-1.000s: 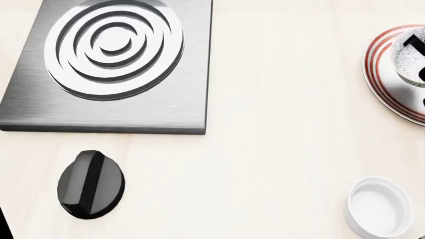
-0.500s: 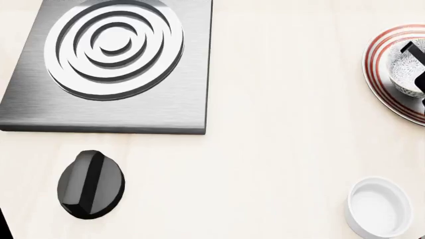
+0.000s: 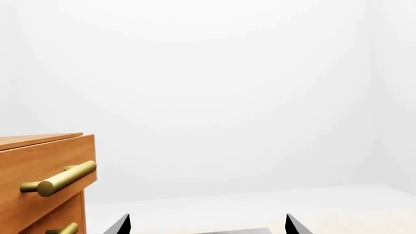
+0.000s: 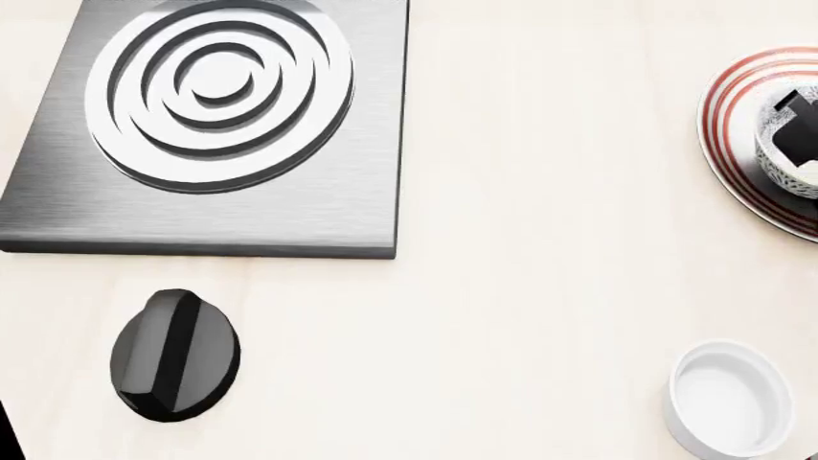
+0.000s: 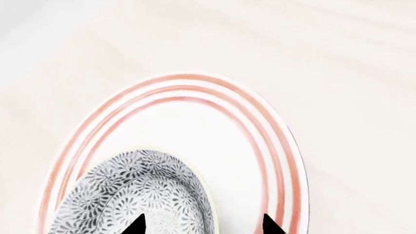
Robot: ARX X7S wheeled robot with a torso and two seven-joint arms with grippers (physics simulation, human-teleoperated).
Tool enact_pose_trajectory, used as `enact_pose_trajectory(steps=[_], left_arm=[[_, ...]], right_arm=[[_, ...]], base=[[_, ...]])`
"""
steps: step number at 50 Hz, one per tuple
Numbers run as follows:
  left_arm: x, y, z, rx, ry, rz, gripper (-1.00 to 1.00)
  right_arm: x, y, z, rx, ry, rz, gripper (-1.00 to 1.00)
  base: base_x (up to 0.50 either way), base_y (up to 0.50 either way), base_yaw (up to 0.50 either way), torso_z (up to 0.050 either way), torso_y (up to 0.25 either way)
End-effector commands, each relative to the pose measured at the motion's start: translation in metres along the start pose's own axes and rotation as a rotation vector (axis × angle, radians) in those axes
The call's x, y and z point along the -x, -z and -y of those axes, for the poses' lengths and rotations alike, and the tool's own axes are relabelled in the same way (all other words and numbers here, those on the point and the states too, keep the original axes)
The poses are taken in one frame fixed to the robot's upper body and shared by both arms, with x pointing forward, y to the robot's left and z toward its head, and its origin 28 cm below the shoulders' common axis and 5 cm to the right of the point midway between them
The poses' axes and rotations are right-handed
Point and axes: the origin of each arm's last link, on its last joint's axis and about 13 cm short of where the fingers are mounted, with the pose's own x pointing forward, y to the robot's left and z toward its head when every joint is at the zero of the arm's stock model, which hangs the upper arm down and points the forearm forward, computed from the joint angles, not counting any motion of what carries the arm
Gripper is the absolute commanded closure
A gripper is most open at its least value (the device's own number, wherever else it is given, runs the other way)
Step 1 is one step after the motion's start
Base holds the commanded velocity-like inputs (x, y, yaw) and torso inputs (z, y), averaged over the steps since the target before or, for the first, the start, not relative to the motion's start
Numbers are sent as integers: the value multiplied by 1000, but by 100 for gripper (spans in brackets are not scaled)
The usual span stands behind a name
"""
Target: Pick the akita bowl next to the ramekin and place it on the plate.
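The akita bowl point(image 5: 133, 192), white with a dense grey floral pattern, sits on the plate point(image 5: 215, 122), which is white with thin red rings. In the head view the bowl point(image 4: 780, 163) and plate point(image 4: 735, 115) are cut off by the right edge. My right gripper point(image 5: 202, 225) is open and straddles the bowl's wall, with one tip inside the bowl and the other over the plate. One of its black fingers point(image 4: 799, 134) shows over the bowl. The plain white ramekin point(image 4: 729, 398) stands alone at the front right. My left gripper point(image 3: 206, 226) is open and holds nothing.
A brushed-metal burner plate with concentric rings point(image 4: 217, 125) lies at the back left. A black knob point(image 4: 172, 355) sits in front of it. The left wrist view faces a wooden drawer unit with brass handles point(image 3: 46, 180) and a white wall.
The bowl has come down onto the plate and looks smaller in the head view. The right gripper's black parts have shifted over it. The ramekin, knob and burner have not moved.
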Motion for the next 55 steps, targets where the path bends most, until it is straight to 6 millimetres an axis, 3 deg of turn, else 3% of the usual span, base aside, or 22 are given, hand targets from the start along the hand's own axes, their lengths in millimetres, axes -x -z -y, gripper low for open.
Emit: enact_pose_trajectory(steps=[1, 8, 17, 22, 44, 50, 55], left_arm=[[0, 0, 0, -1, 2, -1, -100], [-1, 2, 0, 0, 3, -4, -100], [1, 1, -1, -1, 1, -4, -100], [1, 2, 0, 1, -1, -4, -100], [3, 1, 0, 5, 0, -1, -100], [3, 0, 1, 6, 1, 0, -100], [2, 0, 2, 10, 10, 1, -100]], right_arm=[[0, -7, -2, 9, -27, 63, -100], [5, -22, -13, 203, -21, 251, -100], [9, -36, -18, 332, 15, 433, -100], [18, -34, -12, 344, -2, 466, -100], [48, -7, 9, 451, -62, 639, -100], [57, 4, 13, 518, -72, 696, -100], [65, 26, 20, 572, -86, 749, -100]], base=[[0, 0, 0, 0, 0], [0, 0, 0, 0, 0], [0, 0, 0, 0, 0], [0, 0, 0, 0, 0], [0, 0, 0, 0, 0], [0, 0, 0, 0, 0], [0, 0, 0, 0, 0]])
